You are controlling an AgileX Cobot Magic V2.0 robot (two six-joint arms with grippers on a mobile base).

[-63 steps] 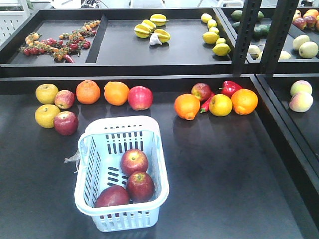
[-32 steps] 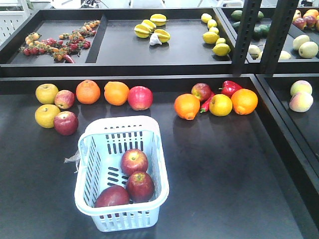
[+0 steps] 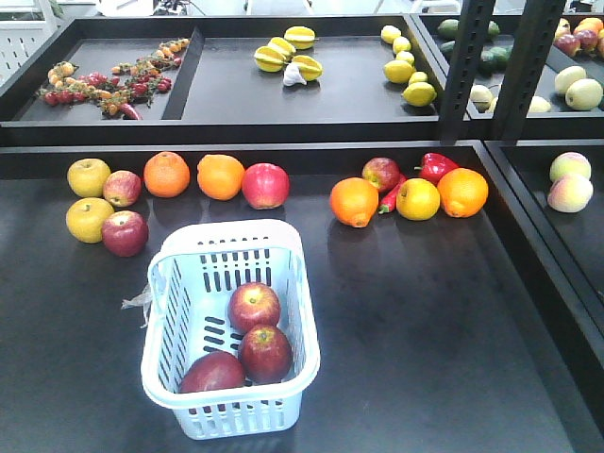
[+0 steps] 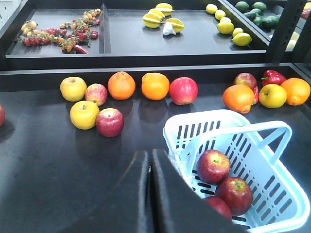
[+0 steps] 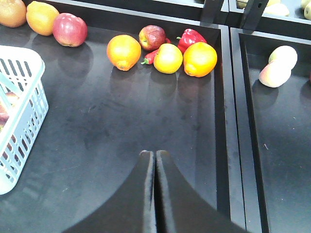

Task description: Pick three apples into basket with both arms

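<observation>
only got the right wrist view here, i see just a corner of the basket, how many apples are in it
Observer: Three dark-red apples lie in the basket, seen from the front view.
Operator: is the left gripper near the basket
Observer: No. In the left wrist view the left gripper is held high over the table, back from the basket and to its left, jaws shut and empty.
Operator: does the basket handle show
Observer: In the left wrist view one handle stands raised over the far side of the basket.
Operator: right gripper ok
Observer: The right gripper is shut and empty above the bare black table.
</observation>
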